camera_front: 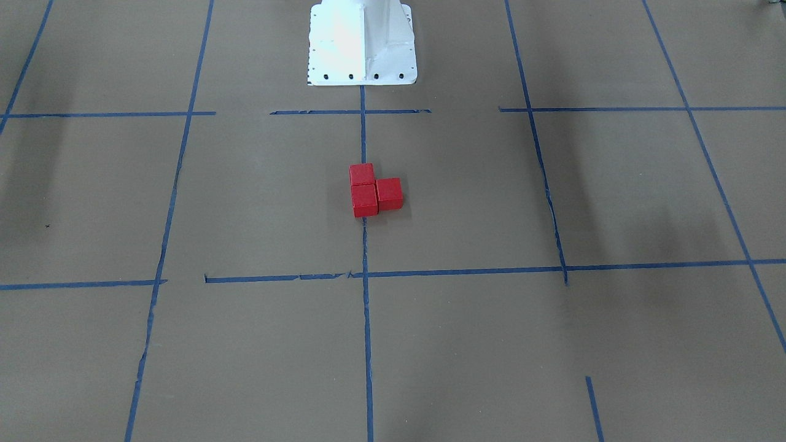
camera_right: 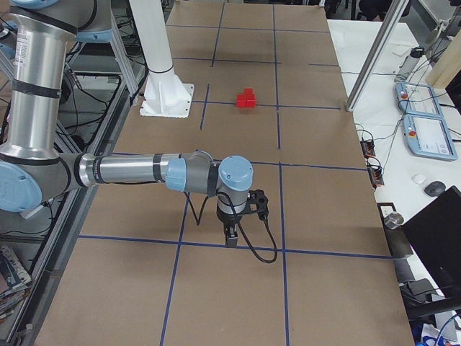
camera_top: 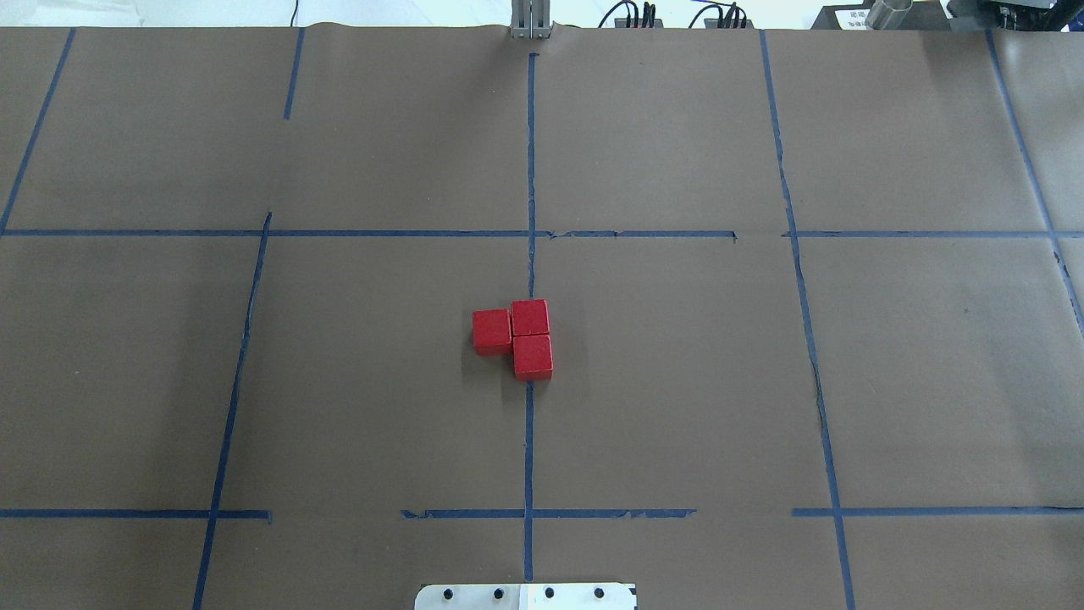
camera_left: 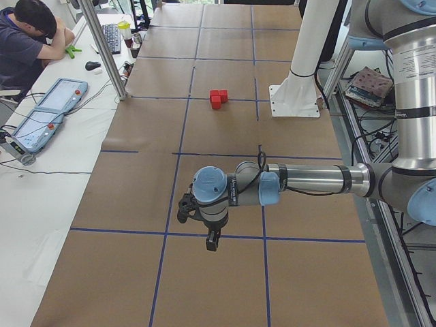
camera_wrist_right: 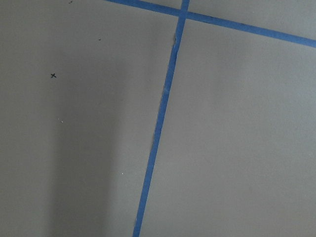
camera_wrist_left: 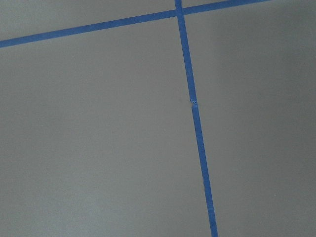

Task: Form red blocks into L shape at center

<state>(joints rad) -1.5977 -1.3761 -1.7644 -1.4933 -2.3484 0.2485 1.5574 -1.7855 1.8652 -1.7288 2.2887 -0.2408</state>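
Note:
Three red blocks sit touching in an L shape at the center of the brown paper, on the long blue tape line (camera_top: pixel 529 424). Overhead they are one block (camera_top: pixel 492 331) at the left, one (camera_top: pixel 530 318) at the corner and one (camera_top: pixel 533 357) nearer the robot. They also show in the front view (camera_front: pixel 365 201), the left view (camera_left: pixel 218 98) and the right view (camera_right: pixel 247 99). My left gripper (camera_left: pixel 212 242) hangs well above the paper far from the blocks. My right gripper (camera_right: pixel 230 236) does the same at the other end. I cannot tell whether either is open or shut. Both wrist views show only paper and tape.
The white metal base (camera_front: pixel 362 46) stands at the robot's side of the blocks. A person (camera_left: pixel 30 34) sits at a white side table with pendants (camera_left: pixel 41 119) and a keyboard. A metal post (camera_left: pixel 109 54) stands at the paper's far edge.

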